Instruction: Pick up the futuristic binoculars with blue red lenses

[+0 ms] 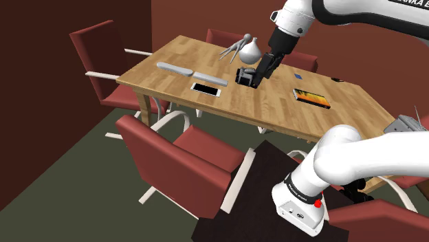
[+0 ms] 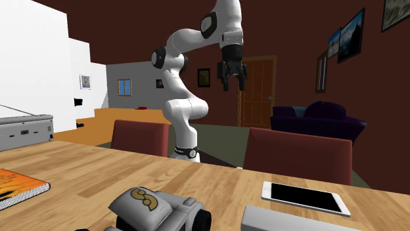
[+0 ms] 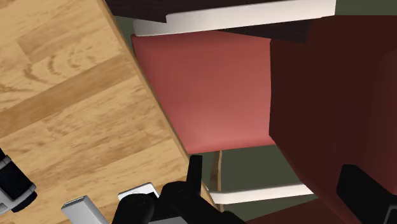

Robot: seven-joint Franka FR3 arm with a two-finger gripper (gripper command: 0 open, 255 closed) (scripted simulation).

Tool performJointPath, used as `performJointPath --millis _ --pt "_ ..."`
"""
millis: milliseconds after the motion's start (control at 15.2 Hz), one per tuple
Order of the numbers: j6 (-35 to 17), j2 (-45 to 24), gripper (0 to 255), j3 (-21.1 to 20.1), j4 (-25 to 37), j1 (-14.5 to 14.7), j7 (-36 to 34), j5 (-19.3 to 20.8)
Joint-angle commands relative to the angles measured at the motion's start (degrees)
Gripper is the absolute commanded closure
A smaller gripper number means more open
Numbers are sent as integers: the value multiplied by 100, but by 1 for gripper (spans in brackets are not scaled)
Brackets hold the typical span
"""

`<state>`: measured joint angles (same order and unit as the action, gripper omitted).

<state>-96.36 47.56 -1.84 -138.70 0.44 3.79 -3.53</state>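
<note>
Currently jaws are spread open high over the light wooden surface; grey-black boxy binoculars lie near a white-rimmed flat phone. Jaws should be centred above them before descent.

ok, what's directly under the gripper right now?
Wrist view: the table edge and a red chair seat lie below the open gripper. The binoculars sit off to one side. The black fingers cover whatever lies right behind them.
</note>
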Motion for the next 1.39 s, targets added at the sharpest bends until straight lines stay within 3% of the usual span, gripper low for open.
performJointPath --millis 0,726,1320 --pt "0 0 0 0 0 0 0 0" --pt "-616 -1378 0 1311 552 -301 1728 742" --pt "-1002 -3019 0 2263 1675 -371 3151 801"
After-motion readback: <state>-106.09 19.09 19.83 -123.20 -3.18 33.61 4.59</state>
